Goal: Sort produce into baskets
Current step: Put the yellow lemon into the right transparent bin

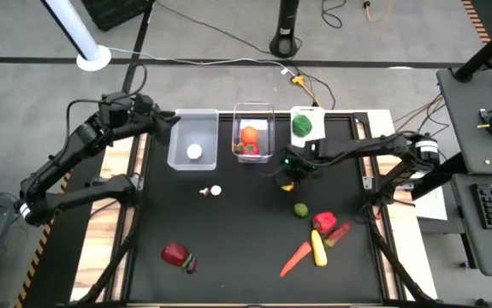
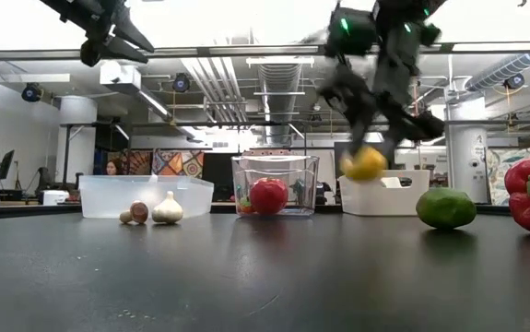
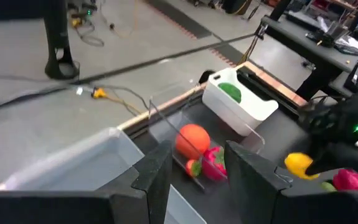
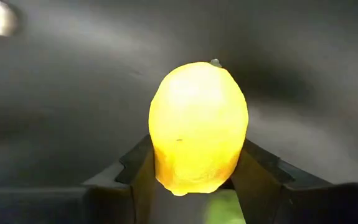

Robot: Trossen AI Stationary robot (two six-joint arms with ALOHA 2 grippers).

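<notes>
**Lemon gripped above the counter**

Nearest in the right wrist view, a yellow lemon (image 4: 198,127) sits clamped between our right hand's (image 4: 194,180) two dark fingers (image 4: 256,168), over dark counter.

From above, that right hand (image 1: 288,178) hangs just in front of the middle clear basket (image 1: 253,114), which holds an orange (image 1: 249,134) and red pieces. The white basket (image 1: 307,116) beside it holds a green vegetable (image 1: 302,125); the left clear basket (image 1: 193,120) holds one white piece. Our left hand (image 1: 170,121) waits at that basket's edge, fingers slightly apart and empty. Garlic (image 1: 216,191), a lime (image 1: 300,209), a red pepper (image 1: 323,222), a carrot (image 1: 295,258) and an apple (image 1: 174,253) lie on the counter (image 1: 237,239).

At counter level, the lemon (image 2: 365,163) hangs clear of the surface.

The left wrist view shows the orange (image 3: 192,139) inside its basket.
</notes>
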